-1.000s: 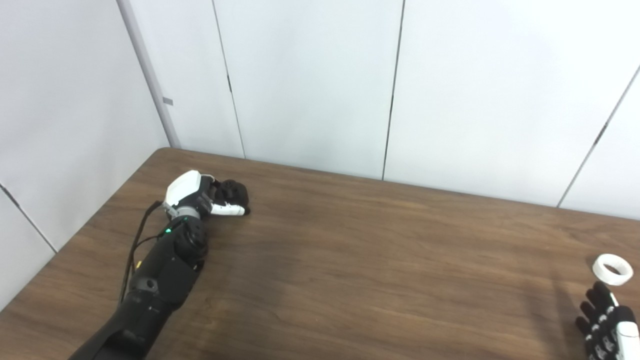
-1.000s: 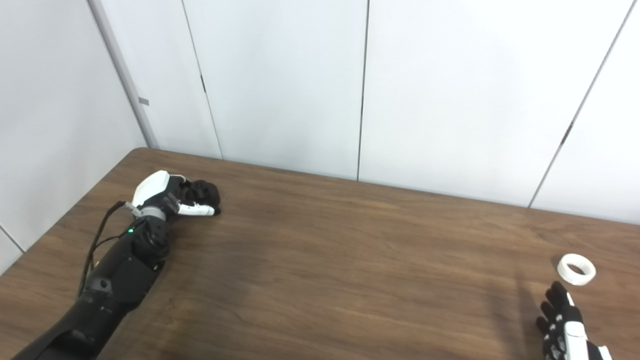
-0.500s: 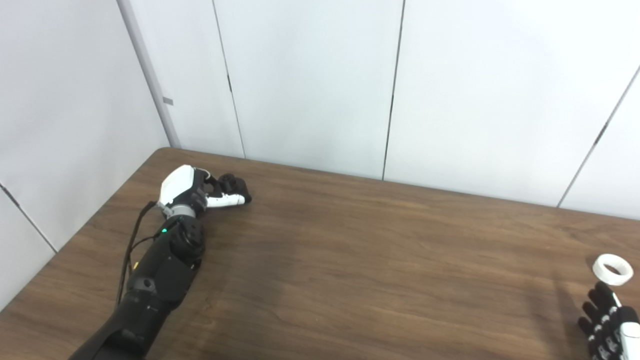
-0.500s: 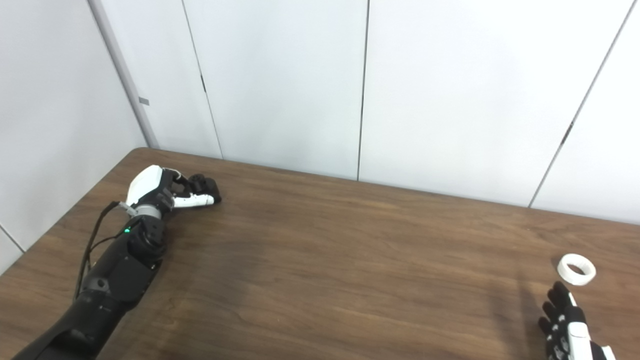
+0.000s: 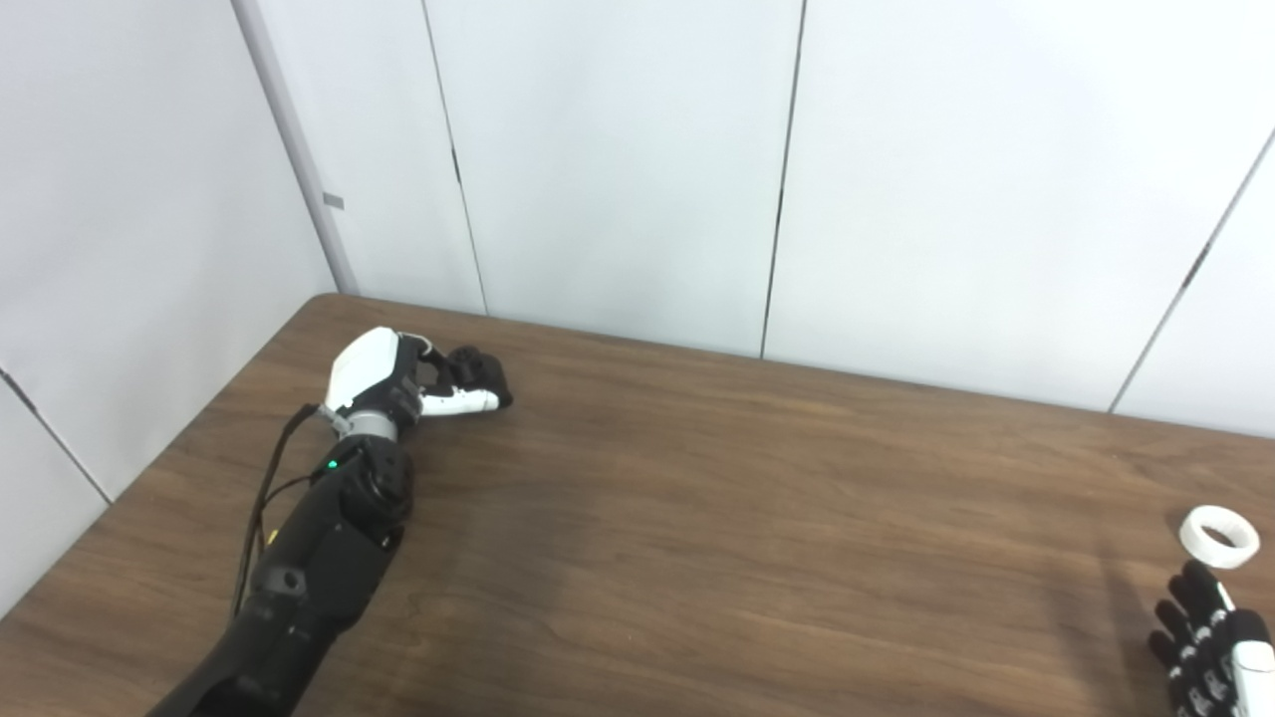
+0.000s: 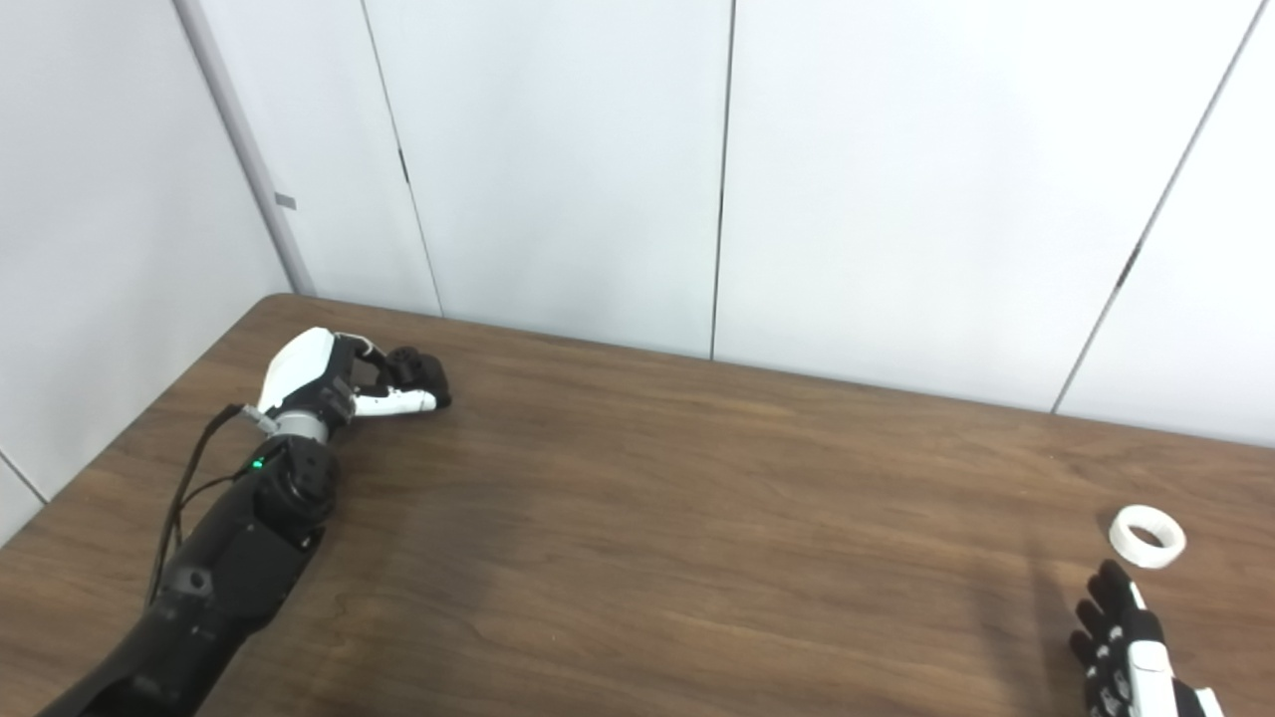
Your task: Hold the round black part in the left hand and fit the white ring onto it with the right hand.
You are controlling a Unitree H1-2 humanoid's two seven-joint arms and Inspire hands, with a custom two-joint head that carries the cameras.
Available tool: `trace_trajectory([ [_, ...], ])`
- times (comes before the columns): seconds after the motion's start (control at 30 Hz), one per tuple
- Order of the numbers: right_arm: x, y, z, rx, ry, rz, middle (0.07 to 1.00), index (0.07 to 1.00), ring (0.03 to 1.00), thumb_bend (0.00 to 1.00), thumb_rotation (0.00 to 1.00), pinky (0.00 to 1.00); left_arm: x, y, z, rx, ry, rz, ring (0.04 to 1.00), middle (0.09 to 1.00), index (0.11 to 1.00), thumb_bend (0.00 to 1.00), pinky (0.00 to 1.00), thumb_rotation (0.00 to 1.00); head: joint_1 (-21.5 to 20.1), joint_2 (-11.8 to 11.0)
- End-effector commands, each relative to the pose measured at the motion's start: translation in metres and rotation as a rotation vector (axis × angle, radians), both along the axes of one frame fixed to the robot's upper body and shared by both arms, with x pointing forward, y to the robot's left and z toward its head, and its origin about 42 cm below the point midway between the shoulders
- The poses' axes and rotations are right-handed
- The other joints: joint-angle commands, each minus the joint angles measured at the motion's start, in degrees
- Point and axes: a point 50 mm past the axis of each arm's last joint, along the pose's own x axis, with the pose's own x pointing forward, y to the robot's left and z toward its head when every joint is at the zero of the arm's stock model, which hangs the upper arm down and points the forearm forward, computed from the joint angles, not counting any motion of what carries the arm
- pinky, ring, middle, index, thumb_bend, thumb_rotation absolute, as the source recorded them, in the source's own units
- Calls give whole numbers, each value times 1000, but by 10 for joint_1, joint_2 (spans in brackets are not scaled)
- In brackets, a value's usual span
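The round black part (image 5: 480, 369) sits at the far left of the wooden table (image 5: 717, 498), between the fingers and white thumb of my left hand (image 5: 398, 380), which is shut on it. Part of the piece is hidden by the fingers. The white ring (image 5: 1219, 536) lies flat near the table's right edge. My right hand (image 5: 1210, 647) is at the bottom right corner, just on the near side of the ring without touching it, open with its fingers spread. In the right eye view the ring (image 6: 1147, 535) and my right hand (image 6: 1126, 647) stand the same way.
White wall panels (image 5: 618, 169) rise right behind the table's far edge and along its left side. My left forearm (image 5: 319, 548) lies over the table's left part with a black cable beside it. A wide stretch of bare wood separates the two hands.
My left hand has shifted a little up and to the right with the black part in its grasp. The right hand has stayed in the same place; the ring has not moved.
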Motion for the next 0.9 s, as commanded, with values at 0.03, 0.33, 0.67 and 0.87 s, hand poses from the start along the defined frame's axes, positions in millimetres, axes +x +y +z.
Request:
trace_trajectory([
  [0.03, 5, 4, 17, -7, -84, 1, 1000, 1000, 992, 344, 1000, 1000, 3, -8, 30, 32, -90, -32, 897, 795, 484, 522, 842, 49, -2, 1],
  [0.33, 5, 8, 15, 3, -82, 1, 1000, 1000, 997, 345, 1000, 1000, -15, -45, 32, 40, -120, -129, 882, 780, 485, 523, 818, 49, -18, 6],
  [0.67, 8, 11, 6, 0, -94, 5, 992, 1000, 978, 338, 1000, 1000, -46, -102, 30, 119, -113, -344, 890, 789, 485, 523, 891, 53, -45, 16],
  [0.87, 9, 12, 1, 11, -94, -11, 970, 992, 959, 397, 1000, 1000, -63, -144, 29, 173, -130, -467, 880, 778, 484, 524, 890, 54, -55, 21],
])
